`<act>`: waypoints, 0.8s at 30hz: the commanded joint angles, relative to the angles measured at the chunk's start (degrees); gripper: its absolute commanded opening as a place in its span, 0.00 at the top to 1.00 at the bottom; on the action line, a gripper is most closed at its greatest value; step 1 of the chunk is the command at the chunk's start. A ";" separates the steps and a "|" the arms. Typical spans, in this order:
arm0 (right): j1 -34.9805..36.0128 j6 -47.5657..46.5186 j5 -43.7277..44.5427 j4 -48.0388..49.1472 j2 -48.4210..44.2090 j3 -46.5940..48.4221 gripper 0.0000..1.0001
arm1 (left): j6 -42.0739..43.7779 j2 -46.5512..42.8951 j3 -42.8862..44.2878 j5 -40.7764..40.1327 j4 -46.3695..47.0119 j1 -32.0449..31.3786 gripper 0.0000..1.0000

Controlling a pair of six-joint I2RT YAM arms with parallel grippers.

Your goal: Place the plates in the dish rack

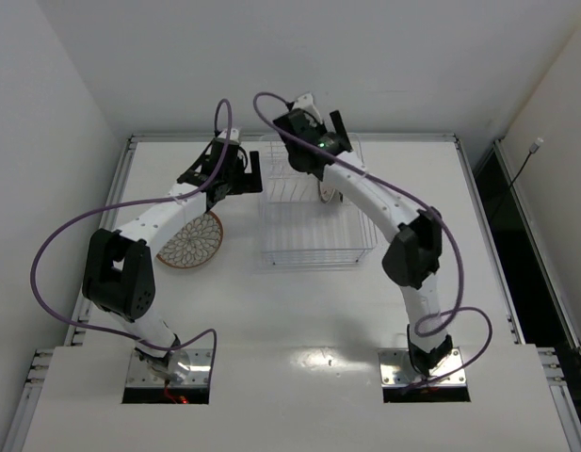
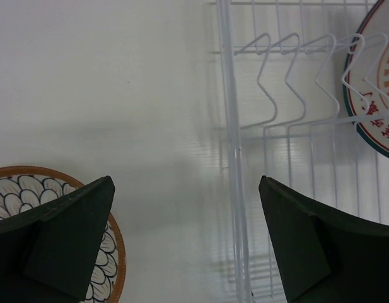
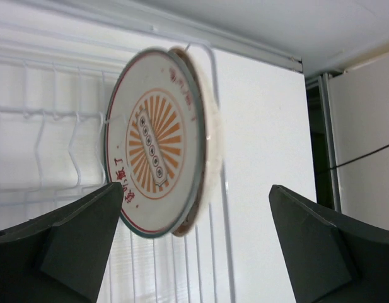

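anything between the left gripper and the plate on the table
Nothing visible does. The open left gripper hangs above the plate's edge over bare table; the dish rack's left edge shows between its fingers.

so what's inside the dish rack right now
One plate stands on edge in the dish rack slots, sunburst face showing. A second rim peeks from right behind it; that plate's face is covered.

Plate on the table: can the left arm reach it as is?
Probably yes. The plate lies flat and uncovered left of the rack, near the open, empty left fingers; nothing sits between them.
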 commanded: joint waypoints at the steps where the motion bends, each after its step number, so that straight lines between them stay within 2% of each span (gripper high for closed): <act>1: -0.96 2.81 -7.37 -1.66 -13.29 3.78 0.00 | 1.03 -1.66 1.62 -5.87 0.99 -0.19 0.01; 3: -0.96 4.74 -16.47 -2.97 -20.14 1.06 0.00 | 1.03 -2.36 1.10 -9.38 0.99 -0.19 0.01; 5: -0.96 6.67 -22.04 -3.68 -25.50 -6.04 0.00 | 1.55 -2.89 0.48 -12.11 0.99 -0.19 0.01; 6: -0.96 8.16 -27.47 -3.68 -31.53 -12.95 0.00 | 1.55 -2.89 0.48 -15.34 0.99 -0.19 0.01; 8: -0.96 11.14 -34.86 -2.46 -38.15 -20.88 0.00 | 1.55 -2.37 0.48 -18.35 0.20 -0.19 0.01; 9: -0.96 12.29 -36.90 -1.76 -44.62 -28.67 0.00 | 1.55 -2.36 0.48 -20.80 -0.58 -0.19 0.01; 11: -0.96 14.67 -41.57 -1.23 -50.72 -35.83 0.00 | 2.08 -0.44 0.48 -23.71 -2.07 -0.19 0.01; 12: -0.96 16.16 -43.50 -0.70 -53.53 -42.30 0.00 | 1.56 0.53 1.35 -27.64 -5.13 -0.71 0.01; 13: -0.96 16.96 -45.60 0.52 -58.61 -45.41 0.00 | 0.68 1.58 3.79 -29.33 -7.85 -0.71 0.01; 15: -0.35 19.32 -51.32 2.28 -62.77 -53.48 0.00 | -3.00 4.83 6.53 -31.54 -16.09 -0.02 0.01; 18: -0.34 20.91 -57.13 5.62 -67.53 -61.25 0.00 | -3.98 3.80 4.53 -27.09 -16.07 2.18 0.01; 19: -0.34 20.92 -58.01 6.33 -68.23 -63.62 0.00 | -3.37 2.57 1.47 -19.67 -15.10 3.40 0.01; 20: -0.34 20.92 -58.71 7.03 -68.85 -64.34 0.00 | -2.76 2.56 0.40 -19.60 -15.09 4.03 0.01; 22: -0.34 19.17 -58.72 7.04 -68.86 -64.34 0.00 | -1.36 2.56 -0.92 -13.81 -14.56 4.64 0.01; 24: -0.34 16.80 -58.72 6.42 -68.15 -63.65 0.00 | 0.14 3.61 -1.46 -12.65 -17.28 4.65 0.01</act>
